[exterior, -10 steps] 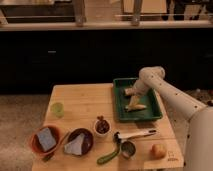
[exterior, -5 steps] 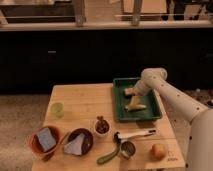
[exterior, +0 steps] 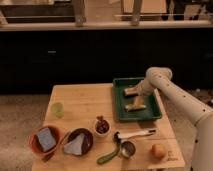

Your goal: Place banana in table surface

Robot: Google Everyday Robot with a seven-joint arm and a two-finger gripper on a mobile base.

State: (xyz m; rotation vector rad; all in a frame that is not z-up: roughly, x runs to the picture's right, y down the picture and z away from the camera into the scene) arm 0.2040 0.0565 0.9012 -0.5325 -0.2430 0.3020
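The banana [exterior: 135, 106] is a small pale yellow-tan curved fruit lying in the dark green tray [exterior: 150, 115] at the back right of the pale wooden table surface [exterior: 85, 102]. The blocky tan piece [exterior: 130, 91] just behind it is one of my gripper's open fingers. My gripper [exterior: 139, 94] hangs low over the tray at the end of the white arm [exterior: 172, 95]. It is just above the banana's far end.
On the table stand a green cup [exterior: 58, 109], an orange bowl with a blue sponge [exterior: 46, 140], a dark bowl [exterior: 77, 143], a small bowl of dark red bits [exterior: 102, 126], a white-handled tool [exterior: 134, 134], a metal cup [exterior: 128, 148], a green pod [exterior: 107, 157] and an orange fruit [exterior: 159, 151].
My gripper has shifted slightly over the tray. The banana and the other things have not moved.
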